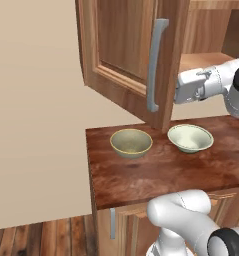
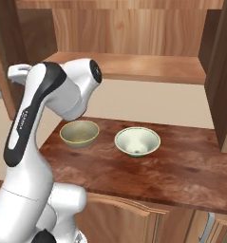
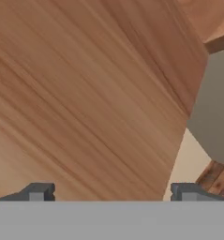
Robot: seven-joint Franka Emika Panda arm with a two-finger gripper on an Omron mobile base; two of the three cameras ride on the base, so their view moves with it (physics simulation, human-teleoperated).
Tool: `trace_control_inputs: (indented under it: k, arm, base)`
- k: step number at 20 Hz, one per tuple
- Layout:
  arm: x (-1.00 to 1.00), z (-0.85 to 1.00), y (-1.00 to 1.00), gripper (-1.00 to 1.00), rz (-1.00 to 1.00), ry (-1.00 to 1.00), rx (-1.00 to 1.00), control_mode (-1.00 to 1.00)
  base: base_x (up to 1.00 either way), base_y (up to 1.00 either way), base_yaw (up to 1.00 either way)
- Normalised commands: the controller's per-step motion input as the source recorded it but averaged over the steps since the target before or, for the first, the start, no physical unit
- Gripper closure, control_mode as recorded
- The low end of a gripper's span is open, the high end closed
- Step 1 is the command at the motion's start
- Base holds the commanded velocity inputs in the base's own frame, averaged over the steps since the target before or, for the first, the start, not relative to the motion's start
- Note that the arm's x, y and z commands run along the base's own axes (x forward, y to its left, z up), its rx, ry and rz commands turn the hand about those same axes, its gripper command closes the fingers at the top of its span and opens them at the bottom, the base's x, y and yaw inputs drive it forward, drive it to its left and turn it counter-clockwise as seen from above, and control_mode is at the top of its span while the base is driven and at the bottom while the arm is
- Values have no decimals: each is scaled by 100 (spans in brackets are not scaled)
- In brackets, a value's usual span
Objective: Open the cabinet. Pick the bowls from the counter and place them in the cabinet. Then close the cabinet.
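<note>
The cabinet's left door (image 1: pixel 126 45) stands swung open over the counter (image 1: pixel 156 172), its grey bar handle (image 1: pixel 157 65) facing out. The right door (image 2: pixel 224 71) is open too, baring the wooden shelf (image 2: pixel 134 66). My gripper (image 3: pixel 112 194) is open, close against the left door's inner wood face, with nothing between its fingertips (image 3: pixel 38 192). My white wrist (image 1: pixel 191 86) reaches in behind that door's edge. Two bowls sit side by side on the counter (image 2: pixel 148 175): the olive-tan bowl (image 1: pixel 131 142) (image 2: pixel 80 133) on the left, the pale bowl (image 1: pixel 190 137) (image 2: pixel 137 141) on the right.
The open left door hangs just above and in front of the olive-tan bowl. A base cabinet with a short grey handle (image 1: pixel 112 223) sits under the counter. The counter ends at its left edge beside a beige wall (image 1: pixel 36 125) and wood floor (image 1: pixel 41 240).
</note>
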Motion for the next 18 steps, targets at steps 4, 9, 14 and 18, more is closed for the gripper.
trace_control_inputs:
  k: [4, 9, 14, 18]
  arm:
    - [-28, 0, 77, -100, 8, -2, 0, -100]
    - [-11, 0, 58, -100, 2, 0, 0, -100]
    - [4, -8, 46, -100, 0, -1, 0, -100]
    - [3, -10, 10, -100, -4, 0, 0, -100]
  base:
    - [0, 0, 0]
    - [0, 0, 0]
    - [0, 0, 0]
    - [0, 0, 0]
